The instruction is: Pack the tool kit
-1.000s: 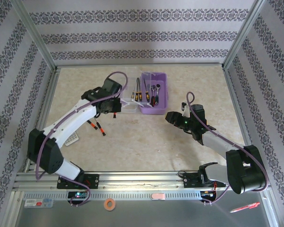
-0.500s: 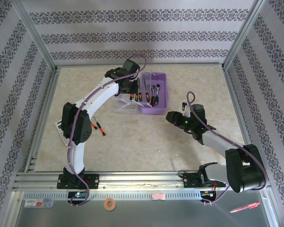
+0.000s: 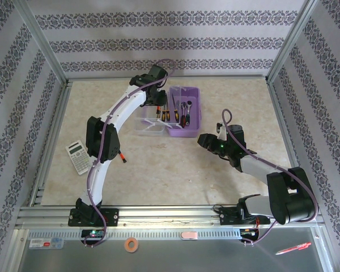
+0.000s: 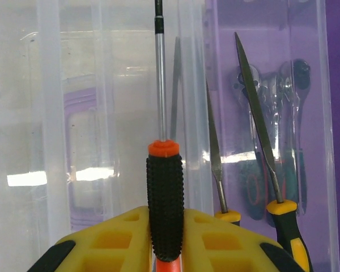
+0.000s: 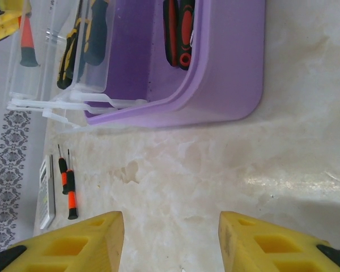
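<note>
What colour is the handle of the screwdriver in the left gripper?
The screwdriver handle is black with an orange collar, best seen from the left wrist.

The table (image 3: 175, 175) I work at has a pale, marbled beige top. Toward its far side, about the middle, sits a purple case (image 3: 197, 113) with its clear trays folded out on arms to its left. Nearer to me on my left a grey calculator (image 3: 78, 157) lies close to the table's edge, and between it and the case two small screwdrivers (image 5: 72, 198) with orange-and-black handles lie side by side.
</note>
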